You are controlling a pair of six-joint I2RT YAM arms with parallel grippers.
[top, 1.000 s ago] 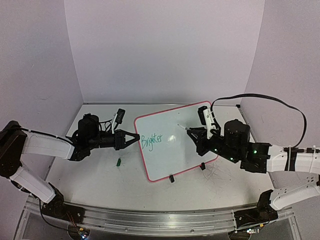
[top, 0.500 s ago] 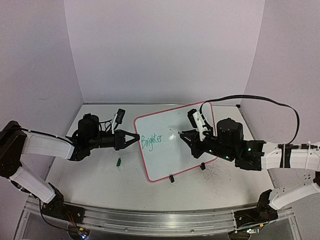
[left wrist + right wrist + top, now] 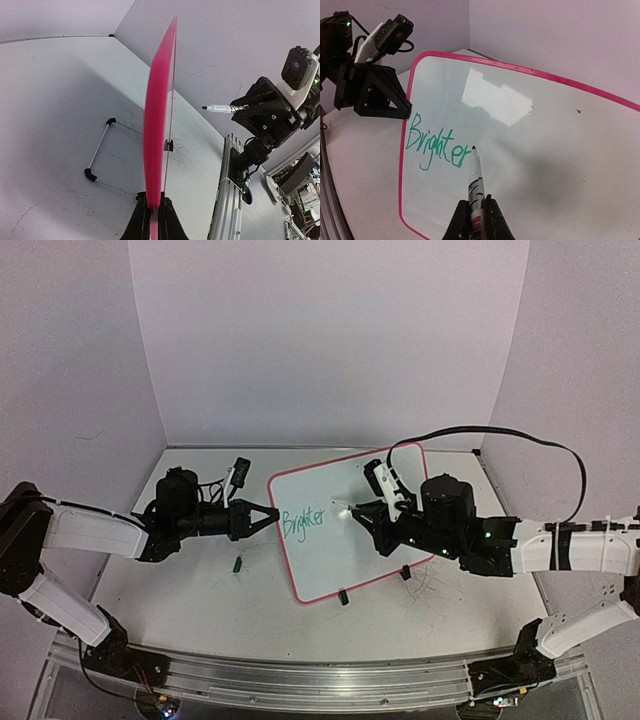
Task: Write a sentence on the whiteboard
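Since a second ago my right arm has carried the marker (image 3: 476,187) leftward across the whiteboard (image 3: 350,555), from the right part of its face to just past the end of the written word. The left arm and the board have stayed where they were. The right fingers (image 3: 464,214) are clamped closed on the marker's barrel. Its tip sits right after the final "r", though I cannot tell whether it touches the surface. The whiteboard stands propped on its black feet (image 3: 343,597) on the table (image 3: 190,585). The left fingers (image 3: 262,516) are pinched closed on the pink frame, about a third of the way down the board's left edge. The sentence (image 3: 436,145) so far reads only "Brighter", in green cursive, close to that left edge and level with the left fingers. A small green object (image 3: 238,563) lies on the table just left of the board's lower-left corner.
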